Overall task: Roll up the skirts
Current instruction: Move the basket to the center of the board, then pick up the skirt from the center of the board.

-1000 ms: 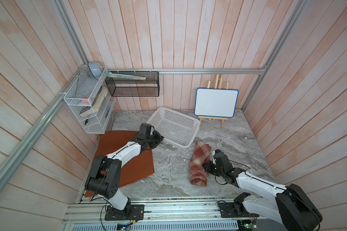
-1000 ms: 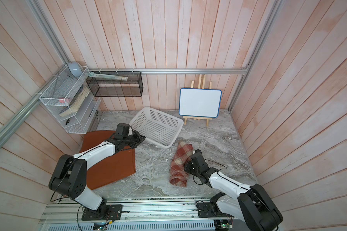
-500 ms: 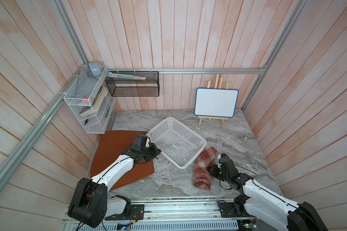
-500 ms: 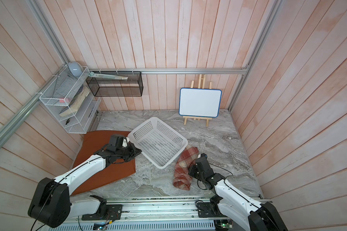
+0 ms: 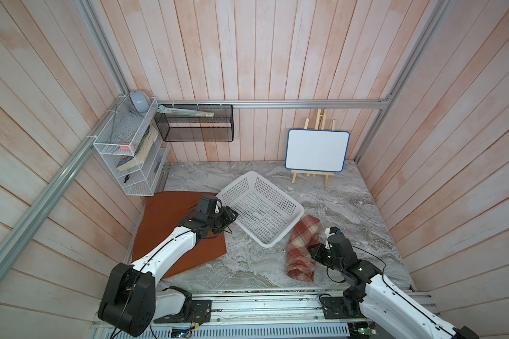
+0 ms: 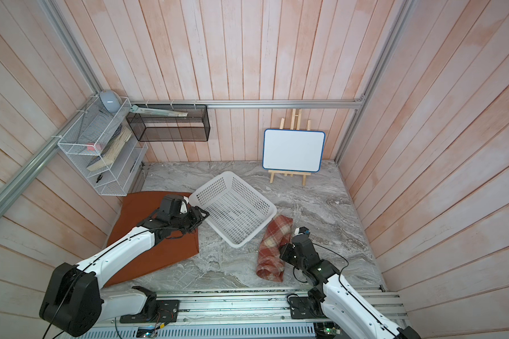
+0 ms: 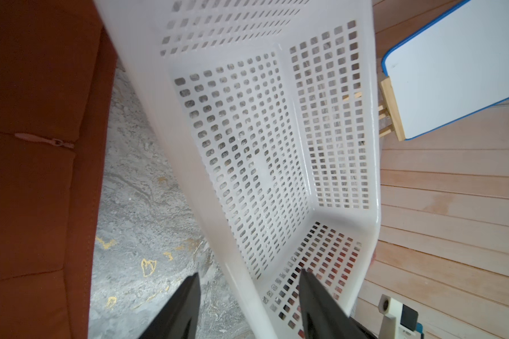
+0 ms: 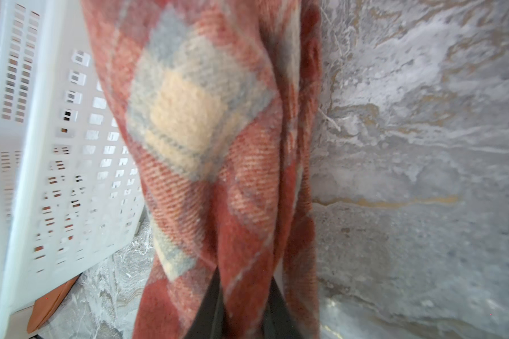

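The rust-orange skirt [image 5: 171, 234] [image 6: 147, 249] [image 7: 36, 176] lies flat at the left of the marble table. The plaid skirt [image 5: 301, 249] [image 6: 272, 249] [image 8: 203, 146] lies as a loose roll right of centre, and my right gripper [image 5: 313, 249] [image 6: 284, 251] [image 8: 244, 277] is shut on a fold at its side. My left gripper [image 5: 232, 215] [image 6: 204, 215] [image 7: 249, 274] is open over the orange skirt's inner edge. Its jaws stand apart on either side of the left rim of the white basket [image 5: 285, 227] [image 6: 256, 228] [image 7: 188, 182] [image 8: 27, 176].
The basket sits mid-table, its right corner against the plaid skirt's far end. A whiteboard on an easel [image 5: 318, 150] stands at the back right. A white wire shelf [image 5: 130, 152] and a black mesh bin [image 5: 194, 126] hang at the back left.
The left arm pulled the basket forward and to the right, toward the plaid skirt, then opened and let go of its rim. The right arm drew back a little, still holding the plaid skirt.
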Action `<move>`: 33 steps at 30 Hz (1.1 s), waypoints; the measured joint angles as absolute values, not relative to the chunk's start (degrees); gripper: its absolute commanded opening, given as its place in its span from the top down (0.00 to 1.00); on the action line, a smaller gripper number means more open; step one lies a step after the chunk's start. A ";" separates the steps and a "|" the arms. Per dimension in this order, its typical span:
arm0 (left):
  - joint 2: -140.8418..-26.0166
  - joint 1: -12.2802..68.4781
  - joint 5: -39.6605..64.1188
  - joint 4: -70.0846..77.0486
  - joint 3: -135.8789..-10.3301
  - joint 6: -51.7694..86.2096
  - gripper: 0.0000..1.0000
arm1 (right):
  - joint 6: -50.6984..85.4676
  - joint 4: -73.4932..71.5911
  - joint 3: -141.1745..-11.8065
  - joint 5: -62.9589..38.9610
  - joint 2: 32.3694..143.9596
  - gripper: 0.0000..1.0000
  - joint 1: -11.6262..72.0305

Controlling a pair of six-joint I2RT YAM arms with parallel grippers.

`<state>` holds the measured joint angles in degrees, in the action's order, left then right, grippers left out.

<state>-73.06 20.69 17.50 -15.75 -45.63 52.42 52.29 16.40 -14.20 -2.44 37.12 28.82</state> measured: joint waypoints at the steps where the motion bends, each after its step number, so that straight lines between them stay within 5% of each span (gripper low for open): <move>1: -72.69 20.69 17.52 -15.68 -46.13 52.25 0.42 | 52.29 16.95 -14.59 -2.44 36.49 1.00 28.82; 7: -72.16 24.62 15.31 -17.04 -49.87 51.37 0.44 | 52.47 18.33 -15.46 -1.74 36.51 1.00 28.71; 14: -72.27 42.54 6.87 -20.69 -56.88 49.91 0.44 | 54.19 20.29 -14.48 0.49 35.55 1.00 28.67; 21: -83.99 61.54 4.56 -19.77 -65.39 46.68 0.64 | 57.01 21.02 -12.51 1.91 35.46 1.00 28.56; 27: -98.37 64.99 9.80 -16.47 -70.02 45.01 0.86 | 59.46 20.67 -11.92 2.07 35.64 1.00 28.40; 33: -106.96 65.19 15.11 -14.94 -69.95 45.41 0.88 | 62.24 21.58 -11.03 2.52 32.69 1.00 28.40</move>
<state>-106.96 65.19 15.11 -14.94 -69.95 45.41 62.24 21.58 -11.03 2.52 32.69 28.40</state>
